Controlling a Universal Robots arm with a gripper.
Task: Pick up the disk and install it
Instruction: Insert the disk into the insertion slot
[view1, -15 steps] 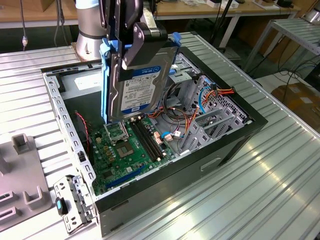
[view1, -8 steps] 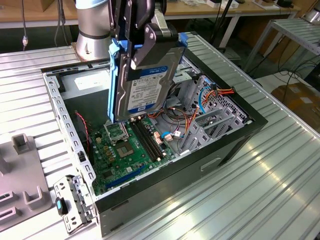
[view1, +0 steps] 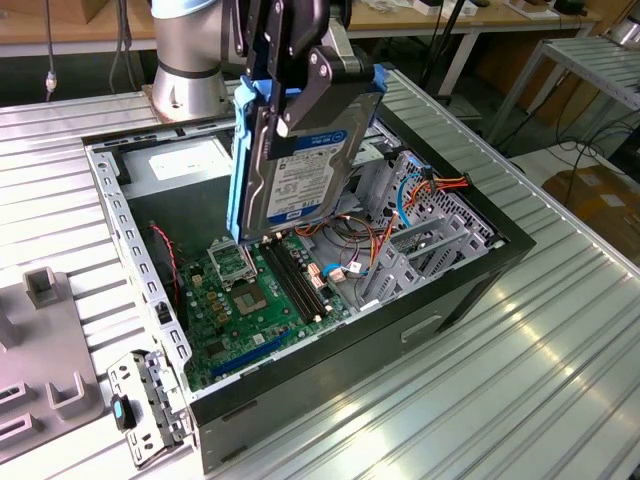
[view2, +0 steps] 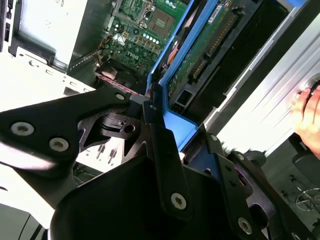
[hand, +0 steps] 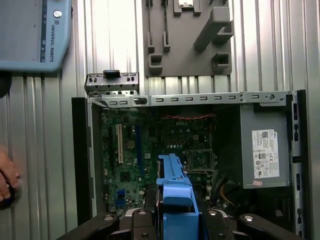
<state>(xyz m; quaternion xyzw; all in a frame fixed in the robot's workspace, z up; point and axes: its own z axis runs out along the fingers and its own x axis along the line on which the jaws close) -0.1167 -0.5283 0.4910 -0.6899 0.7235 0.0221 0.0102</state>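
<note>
The disk (view1: 300, 175), a dark metal drive with a white-and-blue label in a blue carrier frame, hangs upright on edge above the open computer case (view1: 470, 285). Its lower end is high above the motherboard (view1: 262, 300). My gripper (view1: 300, 105) is shut on the disk's upper part, its black fingers clamping both faces. In the second wrist view the disk's green circuit side (view2: 205, 47) and blue frame run away from the gripper (view2: 182, 137) toward the case. In the first wrist view the blue carrier (hand: 172, 192) sits between the fingers (hand: 142, 220), above the motherboard (hand: 135, 150).
A grey metal drive cage (view1: 150, 400) with a blue latch (view1: 122, 411) lies outside the case near a grey fixture (view1: 40, 340). Orange cables (view1: 440, 185) and metal bays fill the case's far side. The power supply (hand: 262, 150) sits inside. A person's hand (view2: 307, 115) rests on the table.
</note>
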